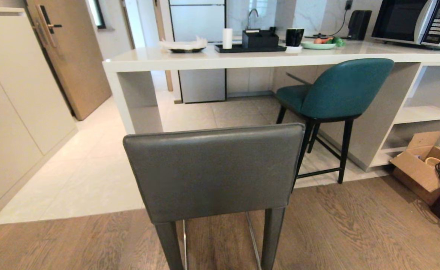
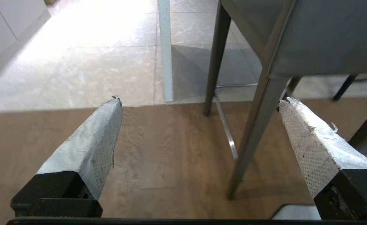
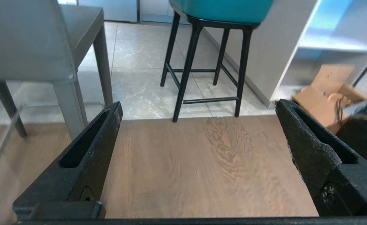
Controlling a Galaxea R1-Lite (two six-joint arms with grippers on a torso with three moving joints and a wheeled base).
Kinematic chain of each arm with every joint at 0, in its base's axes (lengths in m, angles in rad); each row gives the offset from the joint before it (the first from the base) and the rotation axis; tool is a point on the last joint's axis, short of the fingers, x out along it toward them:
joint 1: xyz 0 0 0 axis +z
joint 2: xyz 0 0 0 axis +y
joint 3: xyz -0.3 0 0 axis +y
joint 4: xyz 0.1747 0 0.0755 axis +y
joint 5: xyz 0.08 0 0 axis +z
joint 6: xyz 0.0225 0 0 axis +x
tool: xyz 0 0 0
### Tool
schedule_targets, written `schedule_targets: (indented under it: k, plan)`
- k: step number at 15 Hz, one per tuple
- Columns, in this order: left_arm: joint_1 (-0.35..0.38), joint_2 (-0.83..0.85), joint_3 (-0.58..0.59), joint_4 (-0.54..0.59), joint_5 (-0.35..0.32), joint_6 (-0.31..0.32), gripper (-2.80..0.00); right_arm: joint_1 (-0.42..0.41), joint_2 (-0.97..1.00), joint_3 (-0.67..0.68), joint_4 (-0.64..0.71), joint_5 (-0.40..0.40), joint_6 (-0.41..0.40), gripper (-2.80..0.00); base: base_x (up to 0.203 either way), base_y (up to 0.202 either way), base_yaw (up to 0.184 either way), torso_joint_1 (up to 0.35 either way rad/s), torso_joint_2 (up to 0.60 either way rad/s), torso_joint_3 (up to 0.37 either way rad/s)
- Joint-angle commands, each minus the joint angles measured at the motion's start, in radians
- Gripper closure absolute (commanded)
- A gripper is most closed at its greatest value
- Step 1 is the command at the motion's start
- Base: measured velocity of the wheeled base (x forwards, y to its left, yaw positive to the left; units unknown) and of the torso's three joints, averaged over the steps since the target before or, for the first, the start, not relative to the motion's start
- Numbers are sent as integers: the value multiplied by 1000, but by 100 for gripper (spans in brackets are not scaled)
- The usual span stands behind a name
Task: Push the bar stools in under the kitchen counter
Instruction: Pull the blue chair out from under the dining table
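Note:
A dark grey leather bar stool point(image 1: 214, 170) with a rectangular low back stands close in front of me on the wood floor, well out from the kitchen counter point(image 1: 242, 59). A teal bar stool point(image 1: 340, 92) with black legs stands at the counter on the right, its seat partly under the top. Neither arm shows in the head view. My left gripper point(image 2: 199, 101) hangs open over the wood floor beside the grey stool's rear leg point(image 2: 258, 125). My right gripper point(image 3: 199, 104) is open too, empty, low over the floor, facing the teal stool's legs point(image 3: 185, 68); the grey stool point(image 3: 30, 40) is to its side.
An open cardboard box point(image 1: 422, 165) with cables sits on the floor at the right, by the white shelving point(image 1: 418, 114). On the counter stand a black tray point(image 1: 250, 48), a mug point(image 1: 294, 37), plates and a microwave point(image 1: 415, 20). Cabinets point(image 1: 14, 112) line the left.

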Motion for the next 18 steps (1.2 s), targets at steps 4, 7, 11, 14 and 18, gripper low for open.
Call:
schedule_targets:
  k: [4,7,11,14,18]
  plan:
    - [1,2,7,0,-7,24,-280,1,0,3,68,37,88,-280,0,0,0,0,0,0]
    - [-1,2,6,2,1,-36,-280,1,1,4,64,14,149,-280,0,0,0,0,0,0]
    - [2,3,9,-4,-1,-44,-280,1,0,4,68,15,140,-280,0,0,0,0,0,0]
    - [2,3,9,-4,-2,-45,0,1,0,4,66,19,154,0,0,0,0,0,0,0]
    - [1,3,9,-6,5,-71,0,1,0,4,63,13,189,0,0,0,0,0,0,0]
